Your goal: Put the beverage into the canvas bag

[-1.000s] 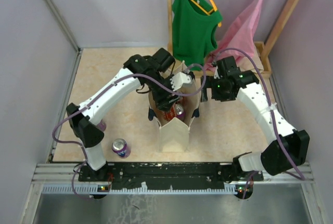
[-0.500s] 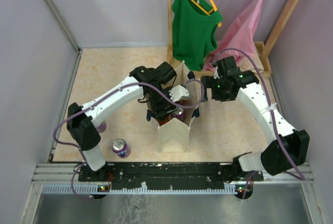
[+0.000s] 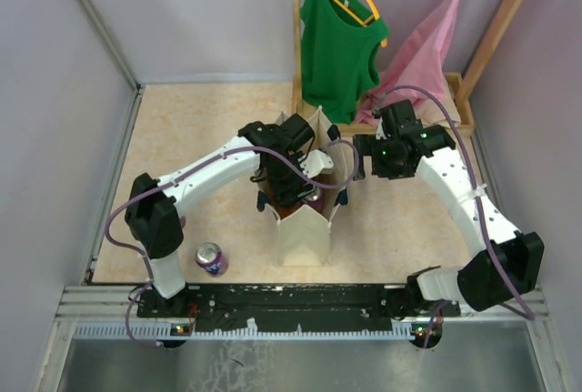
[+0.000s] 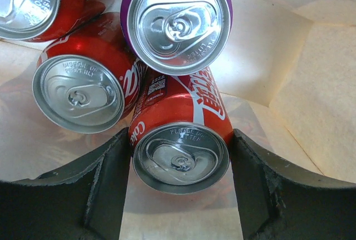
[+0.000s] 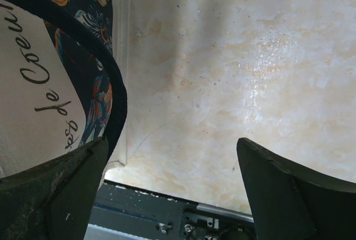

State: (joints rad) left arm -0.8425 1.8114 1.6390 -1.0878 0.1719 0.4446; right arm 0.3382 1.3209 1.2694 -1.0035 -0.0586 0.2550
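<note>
The beige canvas bag (image 3: 305, 228) stands open mid-table, with navy strap handles. My left gripper (image 3: 296, 187) reaches down inside it. In the left wrist view my left gripper (image 4: 181, 195) is shut on a red cola can (image 4: 181, 140), one finger on each side of its rim. A purple can (image 4: 177, 20) and two more red cans (image 4: 83, 84) are beside it in the bag. My right gripper (image 3: 356, 160) is open at the bag's right rim. Its left finger (image 5: 50, 195) rests against the navy strap (image 5: 114, 84).
A purple can (image 3: 212, 258) stands on the table at the front left, and another can (image 3: 177, 221) shows partly behind the left arm. A green tank top (image 3: 338, 42) and a pink garment (image 3: 423, 55) hang on a wooden rack behind the bag.
My left arm has lowered its gripper with the red can deeper into the bag. The right arm has barely moved.
</note>
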